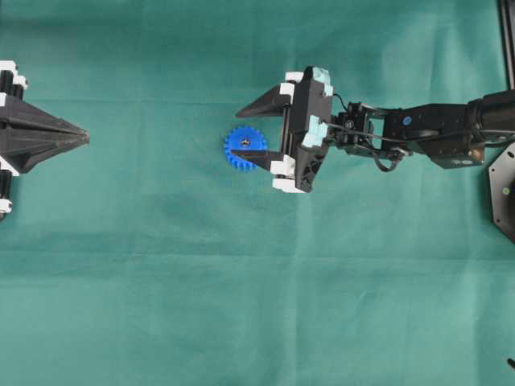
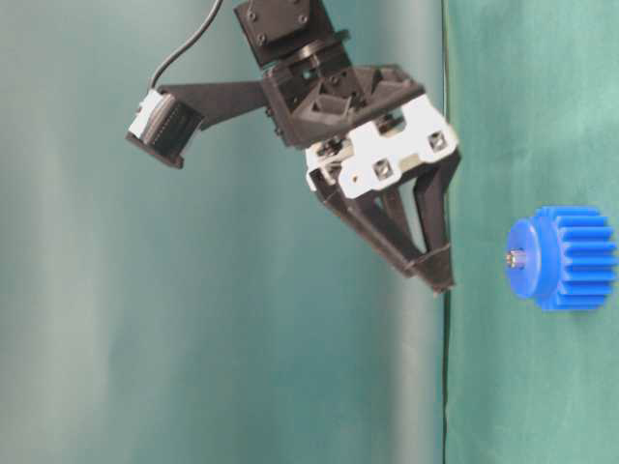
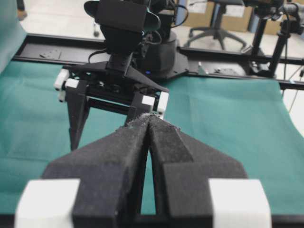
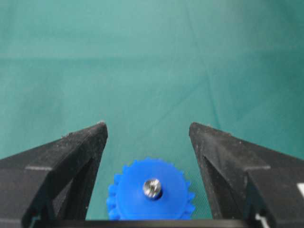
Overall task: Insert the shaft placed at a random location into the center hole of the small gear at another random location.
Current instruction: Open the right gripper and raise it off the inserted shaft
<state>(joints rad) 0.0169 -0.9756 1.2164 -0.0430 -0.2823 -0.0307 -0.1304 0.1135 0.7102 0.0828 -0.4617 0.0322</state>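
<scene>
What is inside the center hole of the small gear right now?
The shaft sits in the center hole of the small gear, its silvery end showing above the blue face. How deep it goes is hidden inside the gear. The right gripper is open above it.

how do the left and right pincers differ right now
The right pincer has its jaws spread wide, while the left pincer is shut to a point. The right one sits by the small gear, whose center hole holds the shaft; the left one waits high above the cloth. Both are black and hold nothing.
</scene>
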